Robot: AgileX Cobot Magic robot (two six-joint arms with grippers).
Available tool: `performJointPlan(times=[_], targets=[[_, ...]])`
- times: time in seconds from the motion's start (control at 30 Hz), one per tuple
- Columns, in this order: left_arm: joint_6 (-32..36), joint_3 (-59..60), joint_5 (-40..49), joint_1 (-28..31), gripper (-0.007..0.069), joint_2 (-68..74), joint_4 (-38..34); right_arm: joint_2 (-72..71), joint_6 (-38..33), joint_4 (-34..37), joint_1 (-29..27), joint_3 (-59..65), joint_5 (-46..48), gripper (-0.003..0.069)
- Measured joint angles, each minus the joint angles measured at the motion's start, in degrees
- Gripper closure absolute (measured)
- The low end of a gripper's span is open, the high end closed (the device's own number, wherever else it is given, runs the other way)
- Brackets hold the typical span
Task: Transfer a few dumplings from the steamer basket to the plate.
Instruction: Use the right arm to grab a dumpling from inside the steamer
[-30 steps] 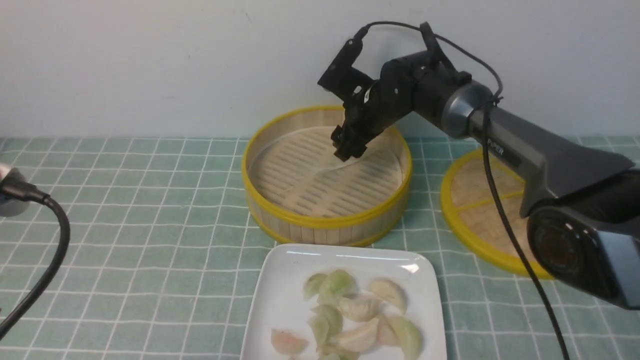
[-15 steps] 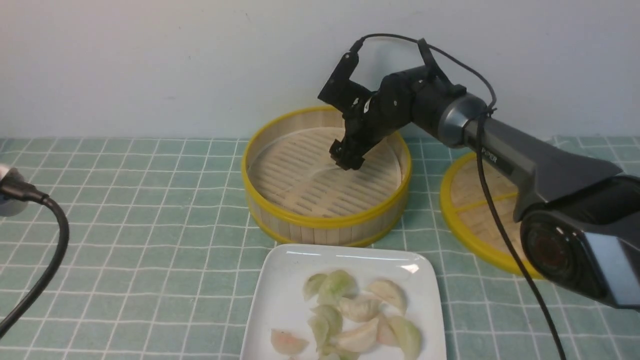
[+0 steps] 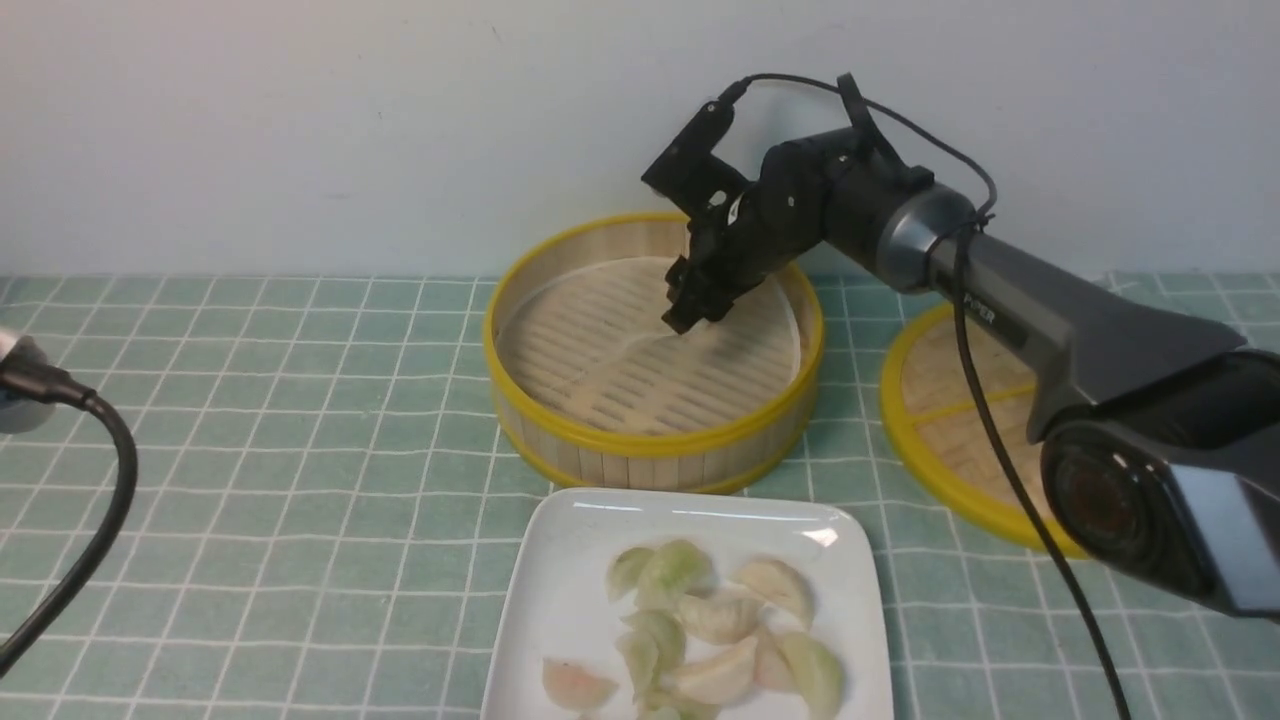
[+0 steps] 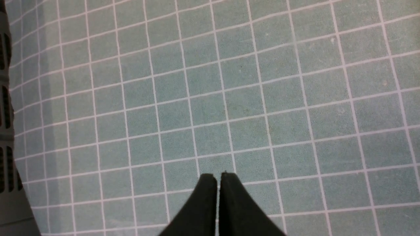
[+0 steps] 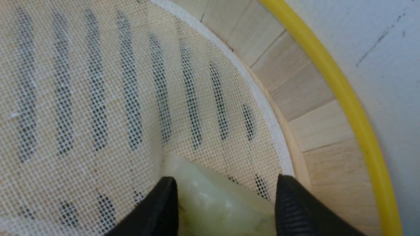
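The steamer basket (image 3: 650, 445) stands at the back centre, its liner bare in the front view. My right gripper (image 3: 688, 315) reaches down inside it near the far right wall. In the right wrist view (image 5: 224, 186) its jaws press on both sides of a pale green dumpling (image 5: 213, 203) lying on the mesh liner by the basket wall (image 5: 295, 98). The white plate (image 3: 560, 540) sits in front of the basket with several dumplings (image 3: 715, 620) piled on it. My left gripper (image 4: 218, 177) is shut and empty above the checked cloth.
A flat woven disc with a yellow rim (image 3: 960, 430) lies right of the basket, under my right arm. A black cable (image 3: 100, 480) hangs at the far left. Green checked cloth (image 3: 300, 400) covers the table. A wall stands close behind the basket.
My right gripper dipped lower into the basket. The liner edge still lies flat. The plate and left arm are unchanged.
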Motion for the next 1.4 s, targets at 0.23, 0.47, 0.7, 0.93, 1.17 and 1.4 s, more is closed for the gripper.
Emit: performJointPlan(times=[0.23, 0.47, 0.7, 0.93, 1.17, 1.4], targets=[[0.0, 0.0, 0.0, 0.0, 0.0631, 0.0, 0.0, -3.0, 1.4, 0.1, -0.1, 1.0, 6.9, 0.0313], [0.0, 0.0, 0.0, 0.0, 0.0631, 0.0, 0.0, -3.9, 1.4, 0.0, -0.1, 1.1, 5.5, 0.0314], [0.0, 0.0, 0.0, 0.0, 0.0631, 0.0, 0.0, -5.1, 1.5, -0.1, -0.1, 1.1, 3.9, 0.0316], [0.0, 0.0, 0.0, 0.0, 0.0631, 0.0, 0.0, -6.1, 3.2, -0.2, -0.1, -2.8, 5.5, 0.0397], [0.0, 0.0, 0.0, 0.0, 0.0631, 0.0, 0.0, -8.8, 7.7, -0.2, -0.1, -10.3, 21.8, 0.0666], [0.0, 0.0, 0.0, 0.0, 0.0631, 0.0, 0.0, -11.1, 9.4, 0.0, -0.1, -10.7, 22.8, 0.0672]])
